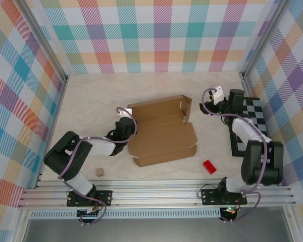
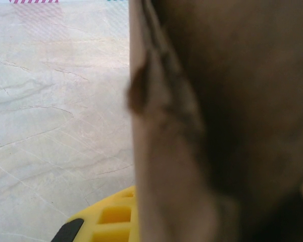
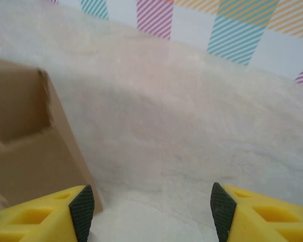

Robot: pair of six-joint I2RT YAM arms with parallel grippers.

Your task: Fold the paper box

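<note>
Paper box (image 1: pixel 162 132) lies mid-surface (image 1: pixel 91 96), mostly flat, with only its rear panel partly raised; most folds look undone. Your left gripper (image 1: pixel 127 127) has its jaws closed at the box's left edge. Your right gripper (image 3: pixel 149 209) has its jaws wide, clear of the box.

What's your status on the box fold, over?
Left hand shut on left edge of paper box. Right hand open, empty, beside its right flap. Far panel raised, rest flat. Red block, tan cube lie clear.

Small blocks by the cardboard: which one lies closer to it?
The red block, just off the near right corner of the paper box. The tan cube, on the left, sits clearly farther from the box's edge.
</note>
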